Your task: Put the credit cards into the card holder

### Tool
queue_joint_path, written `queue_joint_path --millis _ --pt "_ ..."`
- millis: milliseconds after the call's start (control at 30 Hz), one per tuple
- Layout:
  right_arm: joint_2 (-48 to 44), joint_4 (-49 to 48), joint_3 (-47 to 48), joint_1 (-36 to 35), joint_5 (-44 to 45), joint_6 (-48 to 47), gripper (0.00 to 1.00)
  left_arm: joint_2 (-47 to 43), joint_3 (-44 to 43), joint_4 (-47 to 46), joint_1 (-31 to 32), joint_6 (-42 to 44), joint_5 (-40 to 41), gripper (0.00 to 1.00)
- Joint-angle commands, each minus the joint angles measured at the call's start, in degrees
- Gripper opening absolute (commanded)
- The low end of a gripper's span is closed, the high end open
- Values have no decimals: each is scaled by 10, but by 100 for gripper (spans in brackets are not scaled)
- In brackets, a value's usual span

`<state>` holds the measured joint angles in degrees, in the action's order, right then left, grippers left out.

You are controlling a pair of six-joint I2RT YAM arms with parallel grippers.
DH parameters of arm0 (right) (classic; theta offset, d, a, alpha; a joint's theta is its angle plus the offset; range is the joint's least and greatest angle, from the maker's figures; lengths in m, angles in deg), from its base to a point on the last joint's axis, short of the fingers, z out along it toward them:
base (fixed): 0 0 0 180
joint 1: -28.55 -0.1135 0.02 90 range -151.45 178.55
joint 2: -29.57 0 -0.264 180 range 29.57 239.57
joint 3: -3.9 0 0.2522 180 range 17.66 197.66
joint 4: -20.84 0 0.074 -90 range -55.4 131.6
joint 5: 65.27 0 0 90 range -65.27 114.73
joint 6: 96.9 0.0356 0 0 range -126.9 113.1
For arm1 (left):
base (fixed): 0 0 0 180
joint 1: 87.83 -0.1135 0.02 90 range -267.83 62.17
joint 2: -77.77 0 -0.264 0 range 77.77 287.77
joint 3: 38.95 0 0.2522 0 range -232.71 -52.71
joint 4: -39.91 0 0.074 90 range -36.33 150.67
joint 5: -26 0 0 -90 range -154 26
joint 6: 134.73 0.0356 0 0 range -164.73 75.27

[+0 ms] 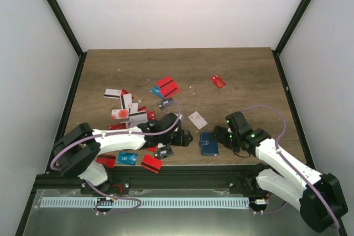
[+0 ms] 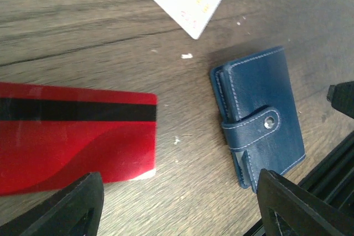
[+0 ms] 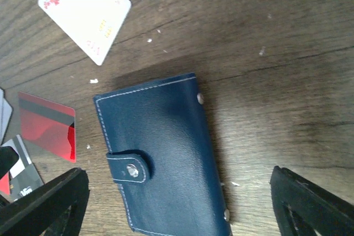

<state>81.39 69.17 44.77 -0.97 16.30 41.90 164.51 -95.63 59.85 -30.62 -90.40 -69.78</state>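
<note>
Two grippers down low at the card holder [image 1: 208,143], one on either side of it. Holder flat on the bench [image 1: 249,75] close to the near edge, folded shut, tab clasp snapped across its front. Left gripper [image 1: 185,137] just left of the holder, spread wide, with nothing gripped. Seen from the left wrist: a red striped card [image 2: 77,136] lying flat on the side away from the holder, clear of it. Right gripper [image 1: 221,136] just right of the holder, likewise wide open and holding nothing. From the right wrist, holder lying in the gap between the two fingers [image 3: 315,203]; cannot tell whether either one touches it. Just beyond the holder, toward the back of the bench, a white card [image 1: 197,120] face up, apart from it. Well beyond that, a lone red card [image 1: 218,81]. Left of the holder, most of the credit cards [image 1: 133,111] in a loose scatter of red, white and dark ones, some overlapping. Nearer the front edge, still left of the holder, a light-blue card [image 1: 127,158] and a second red card [image 1: 150,163].
</note>
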Motion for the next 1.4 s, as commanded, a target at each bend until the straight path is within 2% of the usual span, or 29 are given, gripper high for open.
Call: queue_joint_path --millis 0,133,400,867,1167,1367 --pt "-2 44 4 -7 30 5 87 37 -20 -67 14 0 -29 75" --pt "-12 57 -4 -7 14 14 80 74 -46 -62 20 17 -48 71" --pt "-24 17 -58 -7 -70 17 72 107 -69 -74 24 47 -65 67" --pt "-65 -35 -101 -7 -132 17 32 182 -80 -125 25 34 -88 59" --pt "-104 -50 -97 -7 -148 18 19 167 -63 -142 24 18 -81 58" --pt "-119 -53 -98 -7 -148 23 16 145 -48 -146 24 16 -65 58"
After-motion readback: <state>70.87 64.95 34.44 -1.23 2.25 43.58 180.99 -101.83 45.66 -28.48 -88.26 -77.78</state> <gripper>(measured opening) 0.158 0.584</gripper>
